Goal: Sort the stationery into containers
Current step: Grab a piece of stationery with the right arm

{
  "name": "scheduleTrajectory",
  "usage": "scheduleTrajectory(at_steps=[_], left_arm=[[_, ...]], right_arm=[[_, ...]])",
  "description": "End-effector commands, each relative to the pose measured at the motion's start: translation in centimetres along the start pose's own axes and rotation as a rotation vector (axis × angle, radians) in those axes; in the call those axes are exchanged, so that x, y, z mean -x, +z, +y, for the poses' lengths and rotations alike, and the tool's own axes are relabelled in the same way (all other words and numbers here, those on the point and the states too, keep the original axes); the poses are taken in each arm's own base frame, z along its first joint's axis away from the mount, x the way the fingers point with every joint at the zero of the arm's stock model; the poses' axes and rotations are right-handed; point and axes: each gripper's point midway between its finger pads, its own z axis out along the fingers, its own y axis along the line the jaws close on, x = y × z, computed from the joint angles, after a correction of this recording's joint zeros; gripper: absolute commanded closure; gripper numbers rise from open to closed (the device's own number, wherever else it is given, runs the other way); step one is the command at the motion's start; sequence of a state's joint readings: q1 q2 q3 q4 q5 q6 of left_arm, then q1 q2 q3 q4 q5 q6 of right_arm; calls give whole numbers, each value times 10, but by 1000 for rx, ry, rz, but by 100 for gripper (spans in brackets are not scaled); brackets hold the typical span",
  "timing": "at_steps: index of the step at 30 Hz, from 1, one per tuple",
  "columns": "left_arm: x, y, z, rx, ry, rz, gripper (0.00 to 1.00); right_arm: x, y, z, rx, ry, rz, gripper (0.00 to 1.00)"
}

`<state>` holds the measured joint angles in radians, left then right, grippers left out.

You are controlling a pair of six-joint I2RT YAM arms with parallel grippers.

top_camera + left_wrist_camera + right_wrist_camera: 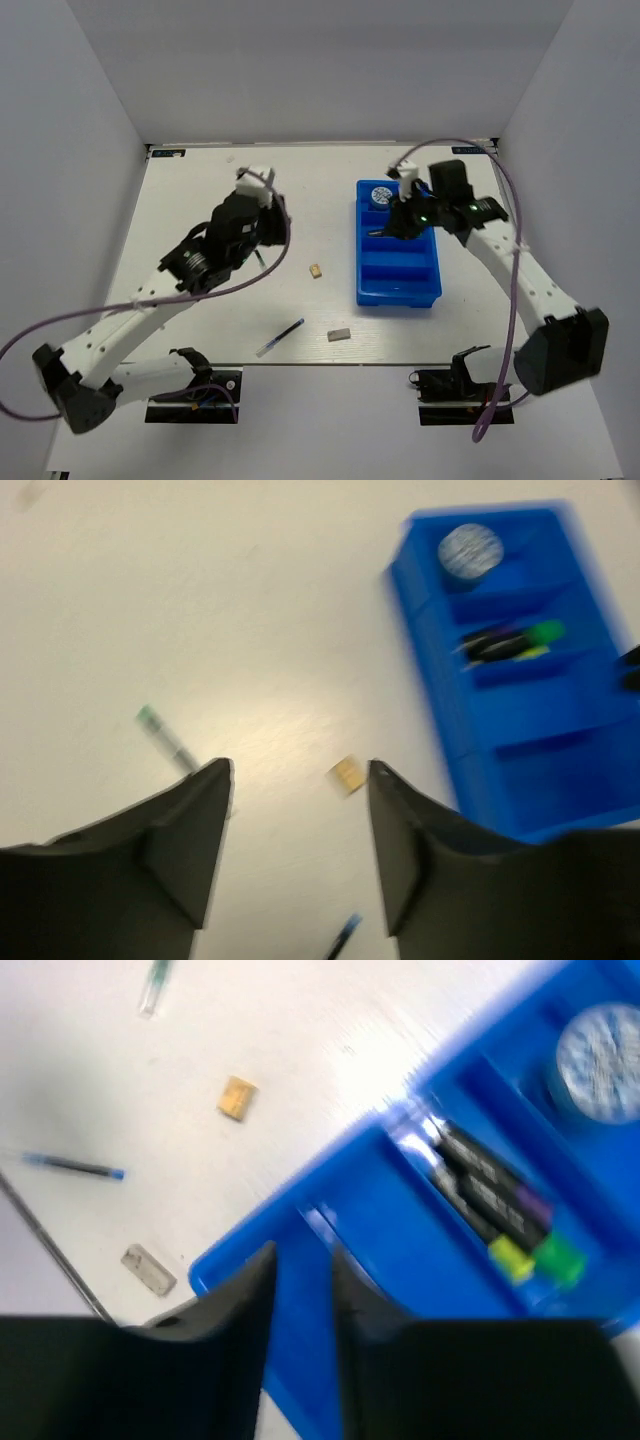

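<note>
L pincer (300, 820) spread wide, nothing in it, over bare tabletop (200, 180) left of the blue tray (398, 288). My R pincer (303, 1290) is narrow, small gap, empty, above the tray. Far compartment holds the blue-white disc (380, 193); the next has black highlighters (500, 1205) w/ purple, yellow, green ends. Tan eraser (316, 270) lies just left of the tray; grey eraser (339, 335) & blue pen (280, 338) at near edge.

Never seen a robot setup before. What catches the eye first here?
The bright blue tray on the right side of the table, holding a round disc in its far compartment and highlighters in the next. The right gripper hangs over it, while a tan eraser, a grey eraser and a blue pen lie loose to its left.
</note>
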<state>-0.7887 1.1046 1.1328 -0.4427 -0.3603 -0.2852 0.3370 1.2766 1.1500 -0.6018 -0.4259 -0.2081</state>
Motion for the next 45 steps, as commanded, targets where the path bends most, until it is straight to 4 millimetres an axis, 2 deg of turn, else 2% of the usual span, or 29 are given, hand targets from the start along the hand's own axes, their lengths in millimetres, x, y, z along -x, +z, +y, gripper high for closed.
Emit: scheduleTrajectory(at_steps=[1, 2, 3, 4, 5, 6, 7, 8, 10, 11, 12, 13, 14, 15, 17, 19, 25, 28, 34, 35, 36, 38, 39, 40, 41, 42, 44, 45], left_arm=[[-140, -42, 75, 273, -7, 433, 30], [-134, -59, 82, 266, -42, 386, 23], [-147, -65, 90, 283, -42, 406, 23], [-161, -72, 97, 296, -36, 436, 23], [-152, -82, 105, 296, -80, 369, 56], [-162, -85, 111, 304, -73, 375, 92], [-168, -87, 115, 311, -74, 368, 100], [-167, -92, 119, 311, -91, 330, 100], [-167, -95, 120, 281, -69, 296, 100], [-178, -94, 122, 280, -61, 314, 100], [-180, -93, 121, 267, -49, 313, 71], [-180, -95, 121, 252, -44, 296, 53], [-187, -91, 121, 242, -41, 293, 42], [-190, -90, 113, 194, -45, 298, 32], [-183, -91, 107, 155, -41, 270, 26], [-184, -91, 111, 169, -35, 262, 23], [-185, -93, 110, 159, -39, 264, 21], [-183, -93, 109, 153, -37, 257, 21], [-185, -92, 105, 131, -38, 267, 21], [-184, -92, 103, 120, -37, 261, 21], [-185, -92, 102, 114, -36, 269, 21], [-187, -90, 99, 92, -33, 273, 23], [-185, -90, 97, 86, -36, 269, 23], [-187, -90, 97, 82, -33, 271, 23], [-186, -89, 94, 67, -35, 271, 23], [-187, -89, 94, 63, -32, 274, 23], [-187, -89, 91, 45, -32, 273, 23], [-187, -89, 86, 20, -32, 277, 24]], right_arm=[[21, 13, 58, 185, -98, 98, 64], [11, 35, 59, 197, -74, 176, 57], [22, 40, 60, 168, -88, 180, 52], [36, 46, 85, 199, -130, 176, 52], [10, 76, 78, 156, -18, 320, 52], [34, 79, 88, 152, -33, 292, 52], [32, 89, 97, 160, -29, 324, 50], [12, 105, 98, 125, 30, 417, 50], [0, 133, 106, 112, 34, 476, 47], [-5, 141, 107, 61, 20, 489, 46], [-14, 150, 108, 45, 29, 515, 46], [-23, 158, 114, 38, 16, 541, 44], [-24, 161, 113, 13, 7, 542, 44], [-34, 171, 107, -29, 13, 567, 42], [-33, 176, 112, -31, 2, 567, 40], [-42, 187, 110, -49, 4, 592, 40], [-62, 209, 101, -101, -3, 633, 41], [-65, 216, 90, -141, -8, 629, 41], [-70, 231, 85, -151, -8, 628, 44], [-71, 234, 85, -155, -13, 628, 46], [-72, 236, 83, -160, -16, 630, 54], [-74, 237, 81, -171, -18, 638, 63], [-79, 236, 81, -179, -23, 652, 68], [-80, 236, 81, -183, -24, 652, 79], [-76, 232, 79, -189, -30, 642, 84], [-85, 229, 76, -197, -30, 664, 88], [-76, 223, 75, -197, -42, 637, 100], [-69, 217, 77, -190, -48, 620, 100]])
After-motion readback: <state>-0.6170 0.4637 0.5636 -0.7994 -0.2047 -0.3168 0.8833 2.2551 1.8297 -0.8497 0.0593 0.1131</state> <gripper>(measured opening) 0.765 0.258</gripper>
